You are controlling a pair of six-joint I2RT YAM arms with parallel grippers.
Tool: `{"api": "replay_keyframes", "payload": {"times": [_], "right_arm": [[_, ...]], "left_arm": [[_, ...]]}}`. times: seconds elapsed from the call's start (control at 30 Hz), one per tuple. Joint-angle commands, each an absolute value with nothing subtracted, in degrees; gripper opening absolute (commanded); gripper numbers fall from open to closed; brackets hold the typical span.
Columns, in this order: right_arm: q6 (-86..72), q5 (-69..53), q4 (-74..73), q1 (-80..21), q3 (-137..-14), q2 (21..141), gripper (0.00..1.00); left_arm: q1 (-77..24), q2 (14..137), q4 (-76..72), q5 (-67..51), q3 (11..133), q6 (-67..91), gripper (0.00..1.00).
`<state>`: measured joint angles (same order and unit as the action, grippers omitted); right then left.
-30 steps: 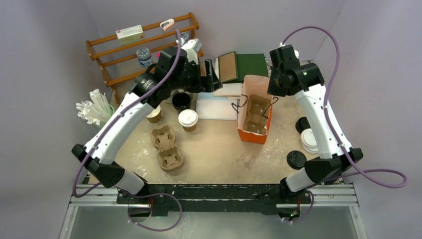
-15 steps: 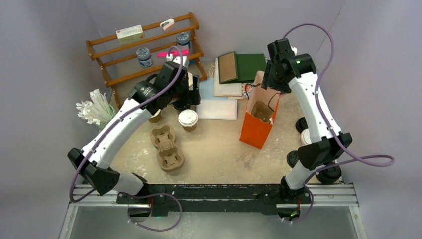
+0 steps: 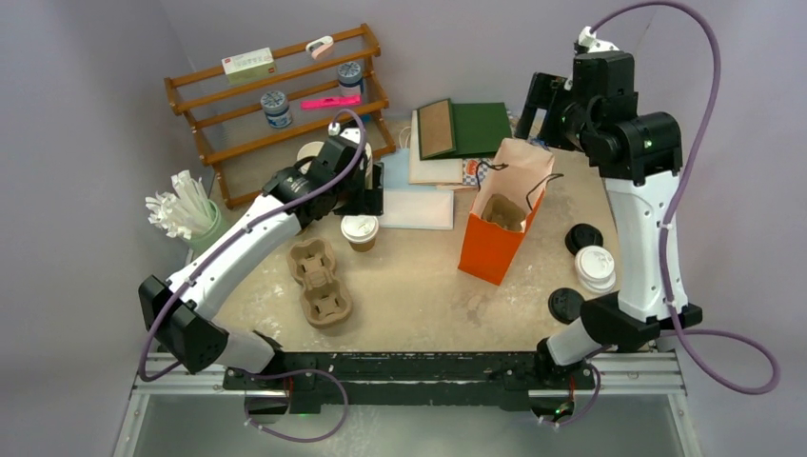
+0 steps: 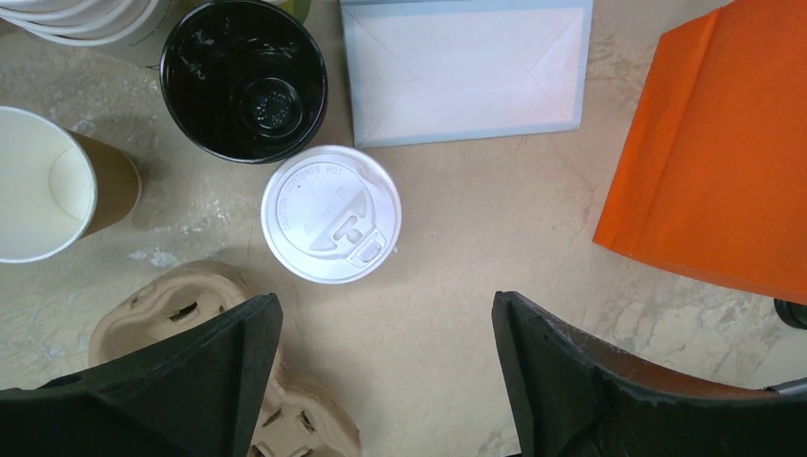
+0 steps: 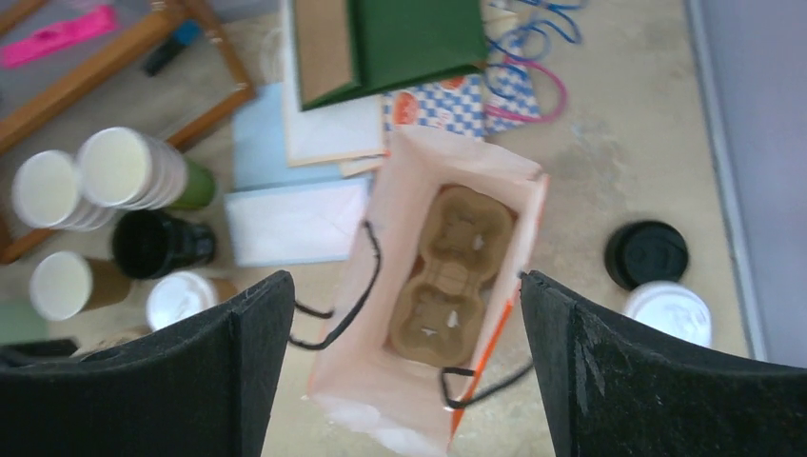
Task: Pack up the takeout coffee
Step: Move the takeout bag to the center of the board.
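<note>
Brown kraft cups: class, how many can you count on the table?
2. The lidded cup stands beside the black cup; the open cup sits left of both in the left wrist view. Others may be hidden.

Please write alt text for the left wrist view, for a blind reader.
A white-lidded coffee cup stands just ahead of the open left gripper. Around it: a black cup, an unlidded kraft cup, a pulp carrier, an orange bag.
</note>
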<state>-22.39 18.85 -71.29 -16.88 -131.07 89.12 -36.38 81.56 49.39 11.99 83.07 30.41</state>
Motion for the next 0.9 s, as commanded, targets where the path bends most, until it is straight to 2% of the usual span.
{"api": "replay_keyframes", "payload": {"times": [0.0,0.17,0.4,0.53,0.7,0.87], "right_arm": [[-17.78,6.56,-65.17,-19.5,-133.07,88.69,0.9],[-18.72,8.29,-62.18,-32.93,-133.21,94.07,0.88],[-19.68,11.07,-54.54,-46.63,-129.1,99.73,0.91],[-19.89,11.73,-48.77,-51.02,-119.39,99.56,0.98],[-19.5,12.49,-46.04,-53.1,-114.54,102.58,0.99],[-17.57,11.79,-43.43,-54.33,-114.64,107.57,0.99]], "left_arm": [[-36.04,77.9,47.15,13.51,82.53,31.46,0.84],[-34.79,74.75,49.57,16.46,80.98,33.21,0.84],[-25.59,69.84,54.88,17.29,76.43,36.99,0.83],[-21.33,66.98,57.57,17.83,74.05,38.87,0.83],[-17.27,63.04,60.21,17.51,70.06,40.96,0.82],[-14.18,60.83,60.45,16.22,66.81,41.29,0.82]]}}
